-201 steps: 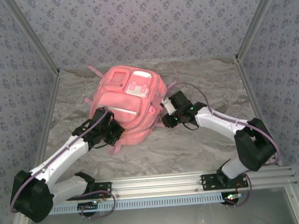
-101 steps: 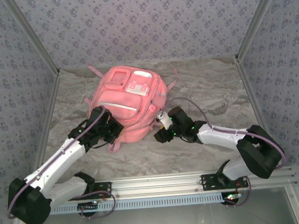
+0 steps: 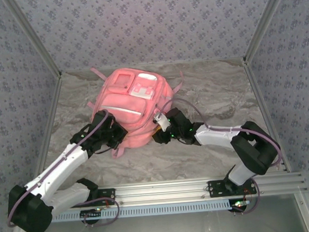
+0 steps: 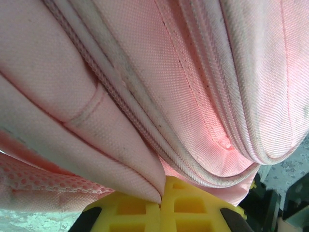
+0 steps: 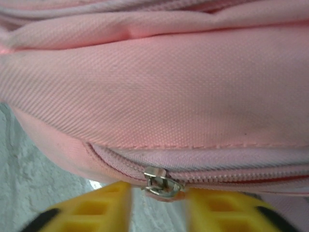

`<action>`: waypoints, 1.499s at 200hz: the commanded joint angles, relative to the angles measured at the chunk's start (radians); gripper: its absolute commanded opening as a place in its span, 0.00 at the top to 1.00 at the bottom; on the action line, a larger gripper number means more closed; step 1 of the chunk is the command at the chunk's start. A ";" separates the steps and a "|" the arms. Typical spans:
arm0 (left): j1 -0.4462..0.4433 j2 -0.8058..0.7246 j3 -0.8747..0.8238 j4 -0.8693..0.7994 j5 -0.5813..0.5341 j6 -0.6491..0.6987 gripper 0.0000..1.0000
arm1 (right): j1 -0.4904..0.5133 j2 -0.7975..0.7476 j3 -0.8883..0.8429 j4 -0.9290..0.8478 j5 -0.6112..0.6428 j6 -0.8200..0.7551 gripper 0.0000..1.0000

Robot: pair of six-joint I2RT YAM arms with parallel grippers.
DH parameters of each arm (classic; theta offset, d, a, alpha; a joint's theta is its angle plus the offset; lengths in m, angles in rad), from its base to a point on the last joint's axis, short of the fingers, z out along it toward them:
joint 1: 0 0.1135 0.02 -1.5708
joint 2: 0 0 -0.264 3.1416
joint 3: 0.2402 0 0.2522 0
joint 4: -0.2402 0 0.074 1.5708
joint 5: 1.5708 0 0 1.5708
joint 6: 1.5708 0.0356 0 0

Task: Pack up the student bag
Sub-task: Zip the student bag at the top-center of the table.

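The right gripper (image 3: 159, 128) is now reaching closer, its jaws standing apart around the zipper pull (image 5: 162, 183) at the student bag's (image 3: 135, 104) near-right corner. The left gripper (image 3: 116, 134) is staying pinched on its near-left fabric.

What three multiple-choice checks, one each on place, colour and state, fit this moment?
1. Where is the zip slider? A. between the fingers of the right gripper; B. on the table; C. inside a pocket.
2. What colour is the backpack? A. blue; B. green; C. pink.
3. What is the left gripper doing? A. hanging open above the table; B. pinching a fold of the backpack; C. holding a pencil.
Answers: 1 A, the slider sits in the gap between the parted fingers; 2 C, its fabric is pink; 3 B, its fingers are closed on the fold.
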 commanded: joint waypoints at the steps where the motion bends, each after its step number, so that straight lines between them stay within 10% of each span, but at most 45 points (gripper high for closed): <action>1: -0.009 -0.039 0.012 -0.028 -0.013 -0.023 1.00 | 0.002 0.016 0.034 0.008 -0.033 0.029 0.86; 18: -0.006 -0.046 0.006 -0.031 -0.018 -0.023 1.00 | -0.010 0.004 0.030 -0.010 -0.031 0.029 1.00; 170: -0.027 -0.039 0.016 -0.037 -0.020 0.065 1.00 | -0.180 0.008 0.085 -0.264 -0.015 0.076 1.00; 203: -0.027 -0.076 0.059 -0.085 -0.054 0.197 0.46 | -0.249 -0.097 -0.001 -0.299 0.025 0.156 1.00; 276: -0.008 -0.151 0.209 -0.142 -0.072 0.589 0.05 | -0.394 -0.439 -0.269 -0.311 0.055 0.288 1.00; 300: 0.069 -0.157 0.216 -0.114 -0.065 0.716 0.02 | -0.409 -0.565 -0.257 -0.382 0.176 0.260 0.52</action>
